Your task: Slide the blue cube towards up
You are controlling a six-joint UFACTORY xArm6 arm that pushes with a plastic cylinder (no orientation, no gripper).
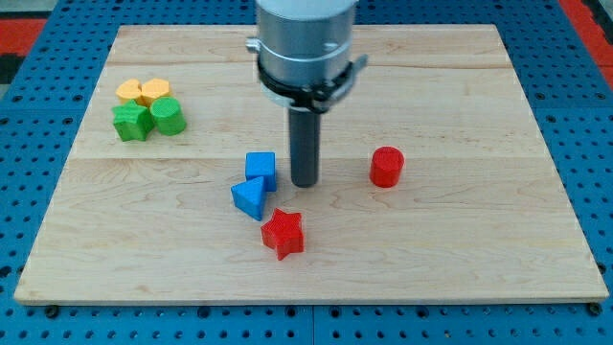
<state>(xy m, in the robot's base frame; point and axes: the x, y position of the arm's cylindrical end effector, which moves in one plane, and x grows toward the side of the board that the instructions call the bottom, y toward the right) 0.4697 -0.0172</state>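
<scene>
the board [460, 259] is mostly bare. the blue cube [261, 167] sits near its middle, touching a blue wedge [249, 197]. my tip [305, 183], a plain rod with no pincer to part or close, stands just right of the cube, not under it, so it cannot push up yet.

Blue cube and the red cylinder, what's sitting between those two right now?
Only my tip, just right of the blue cube; bare board from there to the red cylinder, in the camera view.

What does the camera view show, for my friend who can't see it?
My tip rests on a wooden board, just right of a blue cube. A blue triangular block touches the cube below, with a red star under that. A red cylinder sits right; green and orange blocks cluster upper left.
</scene>
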